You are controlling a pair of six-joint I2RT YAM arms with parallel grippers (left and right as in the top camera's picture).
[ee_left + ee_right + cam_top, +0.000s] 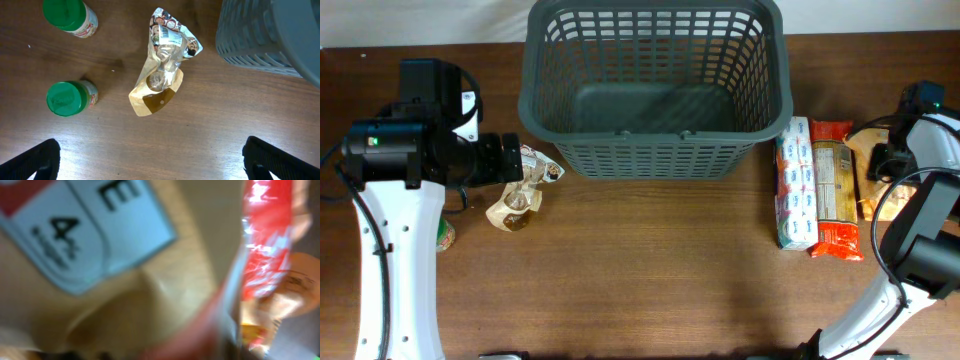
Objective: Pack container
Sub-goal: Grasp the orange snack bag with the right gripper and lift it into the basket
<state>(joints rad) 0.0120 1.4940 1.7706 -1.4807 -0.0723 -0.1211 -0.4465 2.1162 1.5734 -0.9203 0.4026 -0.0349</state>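
Note:
The dark grey slotted basket [655, 150] stands at the back centre, with nothing showing inside; its corner shows in the left wrist view [260, 35]. My left gripper [150, 165] is open and empty, above the table just short of a tan and clear pouch [162, 65] [520, 195], which lies left of the basket. My right gripper [882, 160] is down at a tan packet [875, 185] at the far right. The right wrist view is a blurred close-up of a tan packet with a blue label [100, 225], so its fingers cannot be made out.
Two green-lidded jars [65, 97] [67, 15] stand left of the pouch; one shows under my left arm [444, 235]. A white and blue pack [796, 185] and a red and orange pack [835, 190] lie right of the basket.

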